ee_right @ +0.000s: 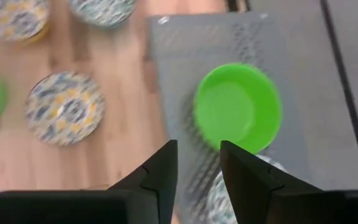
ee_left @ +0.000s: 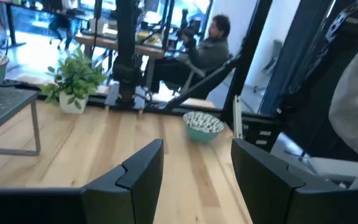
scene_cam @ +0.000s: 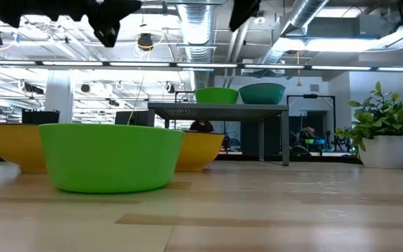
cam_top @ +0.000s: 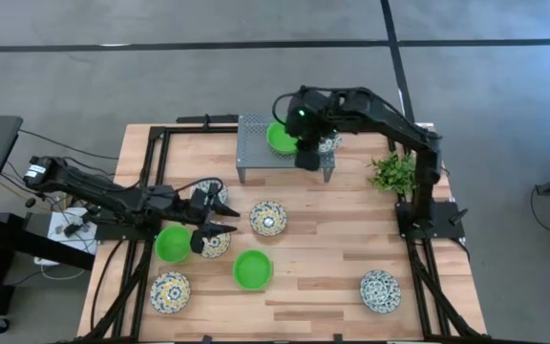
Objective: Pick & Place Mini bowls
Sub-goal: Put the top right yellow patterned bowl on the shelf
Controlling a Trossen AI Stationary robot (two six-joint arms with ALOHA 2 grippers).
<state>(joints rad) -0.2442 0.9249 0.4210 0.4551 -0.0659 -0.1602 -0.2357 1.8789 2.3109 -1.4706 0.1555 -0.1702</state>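
Several mini bowls stand on their bases on the wooden table: green ones [cam_top: 172, 243] [cam_top: 252, 269] and blue-patterned ones [cam_top: 268, 218] [cam_top: 170, 291] [cam_top: 380, 290]. On the grey rack [cam_top: 256, 158] stand a green bowl [cam_top: 280, 137] [ee_right: 238, 107] and a patterned bowl [cam_top: 330, 143] [ee_right: 219, 199]. My right gripper [cam_top: 308, 158] [ee_right: 197, 168] hovers open over the rack's near edge, between those two bowls. My left gripper [cam_top: 223, 218] [ee_left: 197, 165] is open and holds nothing. It hovers over the table's left half, above a patterned bowl [cam_top: 215, 246].
A small potted plant [cam_top: 392, 172] [scene_cam: 383, 133] stands at the table's right far side, beside the right arm's base. Another patterned bowl [cam_top: 208, 189] lies partly under the left arm. Bare wood shows in the middle and right near part of the table. A person sits in the room beyond [ee_left: 213, 43].
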